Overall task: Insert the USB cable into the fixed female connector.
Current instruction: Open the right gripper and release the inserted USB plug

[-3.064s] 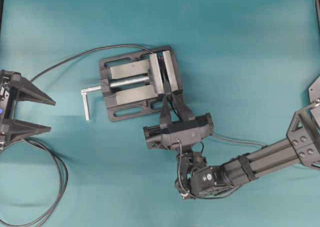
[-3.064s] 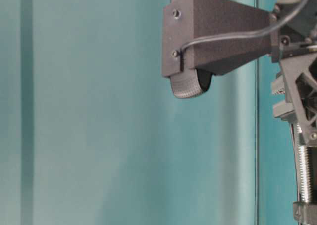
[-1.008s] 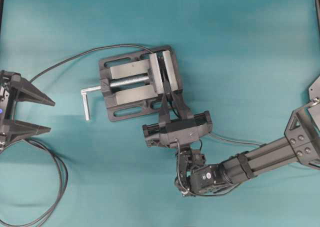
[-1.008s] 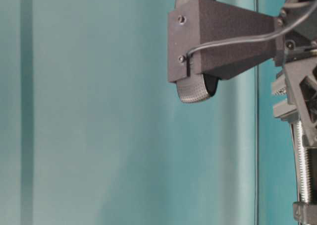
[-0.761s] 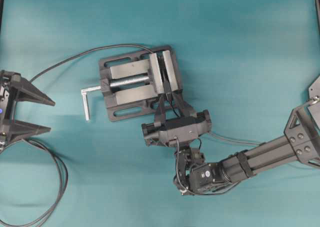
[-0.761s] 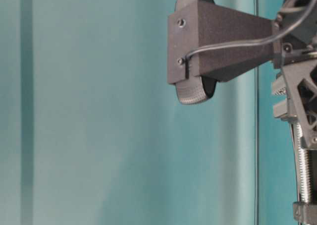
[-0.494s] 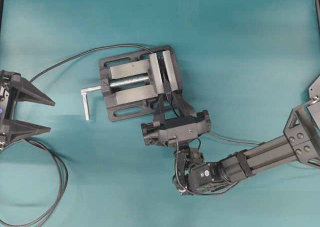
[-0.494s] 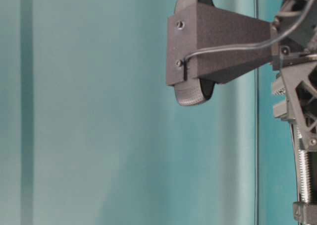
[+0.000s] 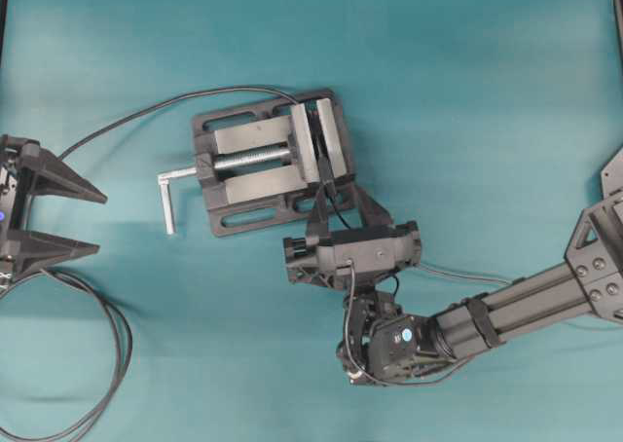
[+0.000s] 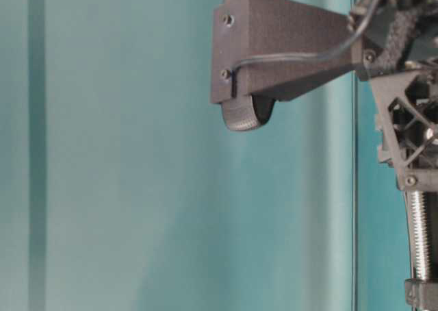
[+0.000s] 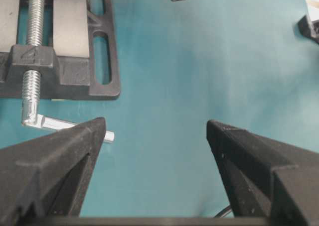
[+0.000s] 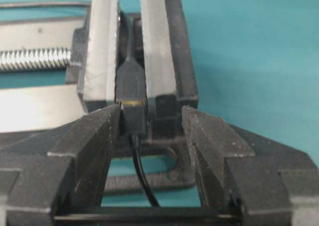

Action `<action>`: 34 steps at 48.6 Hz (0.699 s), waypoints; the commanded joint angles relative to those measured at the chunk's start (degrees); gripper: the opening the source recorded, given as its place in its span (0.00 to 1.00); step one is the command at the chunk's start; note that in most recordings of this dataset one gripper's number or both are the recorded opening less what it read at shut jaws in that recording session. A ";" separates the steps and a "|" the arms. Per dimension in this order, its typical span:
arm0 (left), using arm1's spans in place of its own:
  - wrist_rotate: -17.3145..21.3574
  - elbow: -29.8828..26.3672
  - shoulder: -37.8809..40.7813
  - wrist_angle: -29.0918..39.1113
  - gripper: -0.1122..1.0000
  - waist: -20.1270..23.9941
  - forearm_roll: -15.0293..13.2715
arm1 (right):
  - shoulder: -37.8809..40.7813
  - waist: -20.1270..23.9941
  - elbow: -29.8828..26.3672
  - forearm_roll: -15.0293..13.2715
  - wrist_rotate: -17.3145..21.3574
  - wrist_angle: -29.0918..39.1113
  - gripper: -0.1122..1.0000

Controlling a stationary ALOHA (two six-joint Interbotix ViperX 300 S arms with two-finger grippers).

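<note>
Teal table surface [image 9: 487,92] fills overhead view, matte, evenly lit, soft shadows. No walls, windows, other furniture visible.

Overhead view: the right tool [image 9: 335,192] is just below the joint between USB cable [image 12: 143,178] and fixed female connector [image 12: 130,79]; the left tool [image 9: 86,222] is cropped at the frame's edge.

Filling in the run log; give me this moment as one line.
right gripper: open, fingers either side of USB cable plug | plug: seated in fixed female connector clamped in vise | left gripper: open, away from the vise
</note>
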 commanded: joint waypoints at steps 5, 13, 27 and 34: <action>0.26 -0.70 0.53 -0.35 1.00 0.35 0.26 | -3.43 1.76 -0.97 0.35 -0.09 -0.62 0.62; 0.26 -0.70 0.53 -0.35 1.00 0.53 0.26 | -4.39 2.72 -0.97 0.35 -0.97 -0.53 0.62; 0.35 -0.70 0.44 -0.53 1.00 0.53 0.26 | -6.24 3.34 1.14 0.09 -3.25 -0.18 0.62; 0.35 -0.79 0.53 -0.53 1.00 0.53 0.26 | -7.29 3.87 3.96 -1.67 -3.25 0.97 0.61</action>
